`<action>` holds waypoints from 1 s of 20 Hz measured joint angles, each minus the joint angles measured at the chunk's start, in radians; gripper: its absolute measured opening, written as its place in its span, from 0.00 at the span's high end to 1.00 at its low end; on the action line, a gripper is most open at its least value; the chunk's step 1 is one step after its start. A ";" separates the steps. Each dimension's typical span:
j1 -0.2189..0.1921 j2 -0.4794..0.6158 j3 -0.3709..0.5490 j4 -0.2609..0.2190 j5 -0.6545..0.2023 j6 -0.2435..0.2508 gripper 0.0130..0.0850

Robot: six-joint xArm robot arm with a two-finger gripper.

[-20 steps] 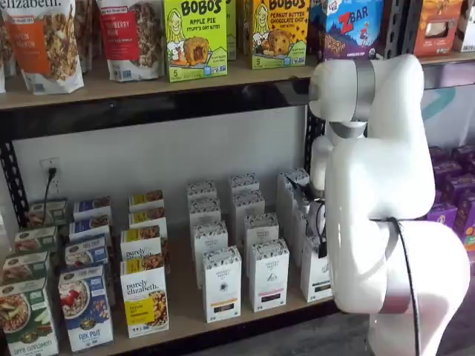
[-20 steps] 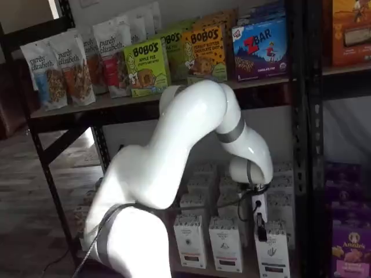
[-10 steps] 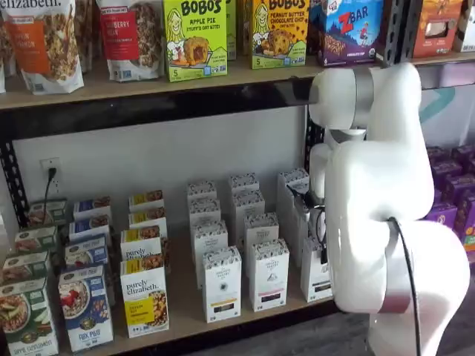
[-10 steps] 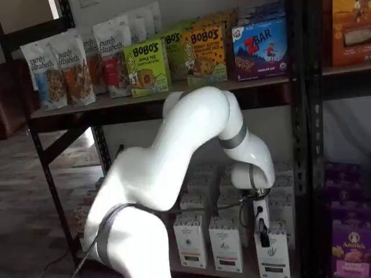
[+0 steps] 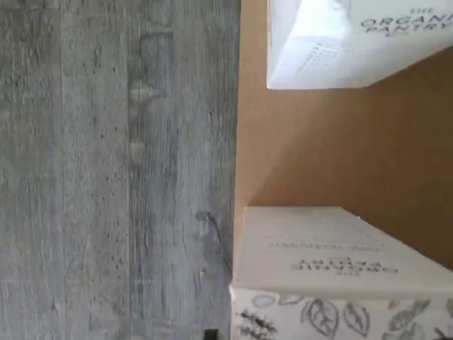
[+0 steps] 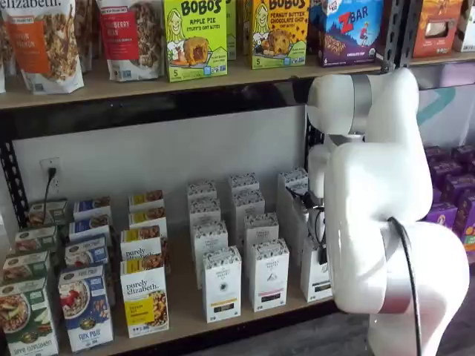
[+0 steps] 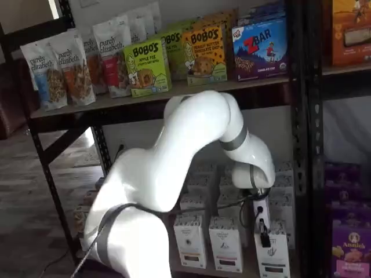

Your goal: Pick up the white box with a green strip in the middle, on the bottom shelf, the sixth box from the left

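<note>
white box (image 6: 315, 273) at lower right of centre in a shelf view, front row of the bottom shelf (image 6: 183, 294), right end of the row of white cartons, right edge hidden behind the arm (image 6: 378, 193). same white box (image 7: 272, 258) at bottom right of centre in a shelf view, upright, speckled top partly covered by the gripper (image 7: 262, 233). strip colour on its front too small to read.

gripper low over the white box, white body above with black fingers pointing down at the box top, cable beside it. seen side-on in both shelf views, also at (image 6: 321, 248), so cannot tell whether released or clenched. cannot tell whether touching the box.

two more white cartons (image 6: 268, 275) just left of the white box in the front row, upright, further rows of like cartons behind. granola boxes (image 6: 144, 296) at lower left on the same board.

upper shelf along the top of the frame: bobo's apple pie box (image 6: 194, 37), zbar box (image 6: 349, 26), purely elizabeth bags (image 7: 56, 72).

wrist view turned on its side: tan shelf board (image 5: 318, 152), grey wood floor (image 5: 113, 170) beside its edge, organic pantry carton (image 5: 354, 42) and a leaf-patterned carton (image 5: 333, 265) apart on the board. cannot tell which of these is the white box. black fingertips just visible at the bottom edge there.
</note>
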 joint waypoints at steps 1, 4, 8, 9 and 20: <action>0.000 0.000 0.000 0.001 0.000 0.000 0.28; 0.000 -0.001 0.005 -0.011 -0.011 0.010 0.28; -0.001 -0.006 0.010 -0.012 -0.012 0.009 0.33; -0.001 -0.007 0.010 -0.011 -0.009 0.009 0.33; -0.004 -0.061 0.105 -0.062 -0.064 0.055 0.50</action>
